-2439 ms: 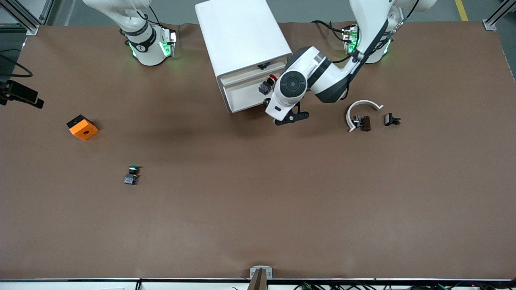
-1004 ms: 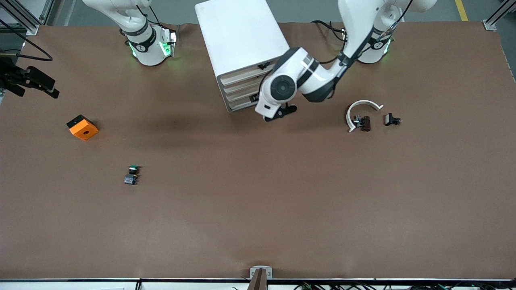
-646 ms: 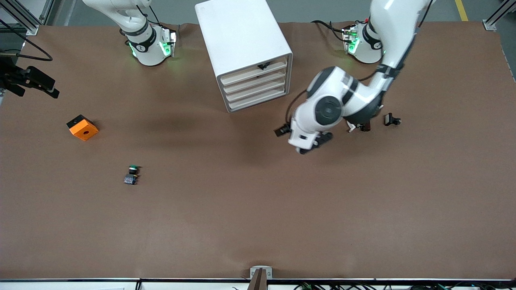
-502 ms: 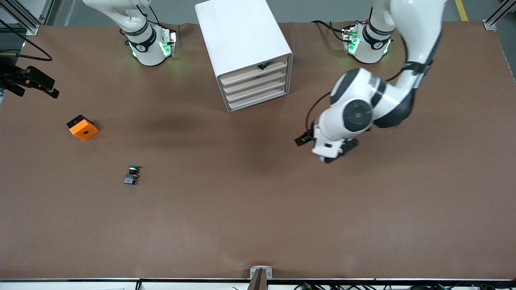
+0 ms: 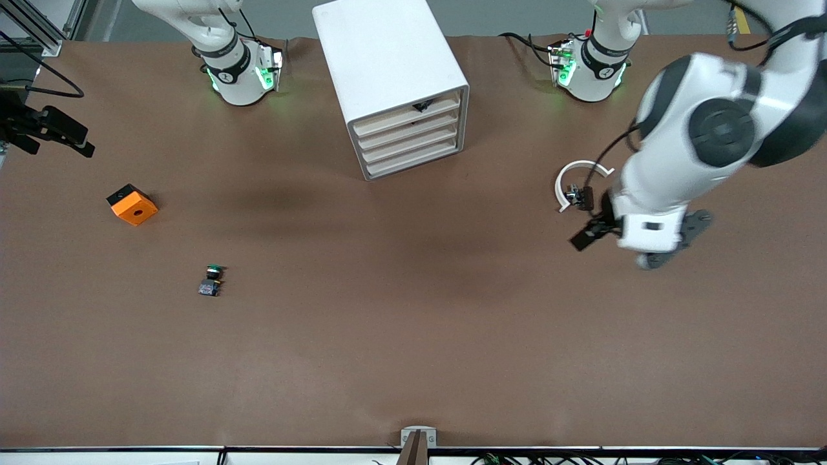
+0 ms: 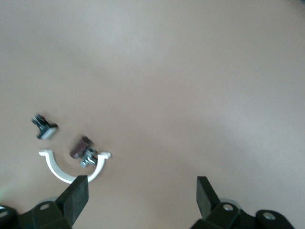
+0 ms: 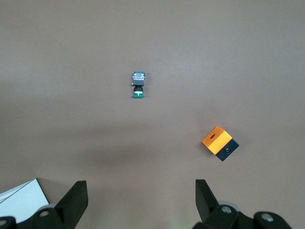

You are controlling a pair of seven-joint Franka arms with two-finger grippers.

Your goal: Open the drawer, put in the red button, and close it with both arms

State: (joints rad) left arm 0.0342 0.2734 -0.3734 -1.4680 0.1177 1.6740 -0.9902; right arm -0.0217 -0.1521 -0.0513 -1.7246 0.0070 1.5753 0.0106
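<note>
Seemingly the drawer [image 5: 408, 131] sits flush in the white cabinet [image 5: 387, 61] with its three fellows, all fronts level; the red button shows nowhere, so I judge it shut inside; nothing is left to reach for. From the cabinet, the left gripper [image 6: 140, 191] hangs well off toward the left arm's end, fingers apart and empty, over bare table near the white clip [image 5: 578, 177]; the right gripper [image 7: 140, 193], also spread and empty, waits over the orange block [image 7: 220, 142] and green button [image 7: 138, 86].

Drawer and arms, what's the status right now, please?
Left end effector open, over table by the white clamp. Right end effector open, waiting. Drawer shut; red button not in sight. Nothing blocking it.
</note>
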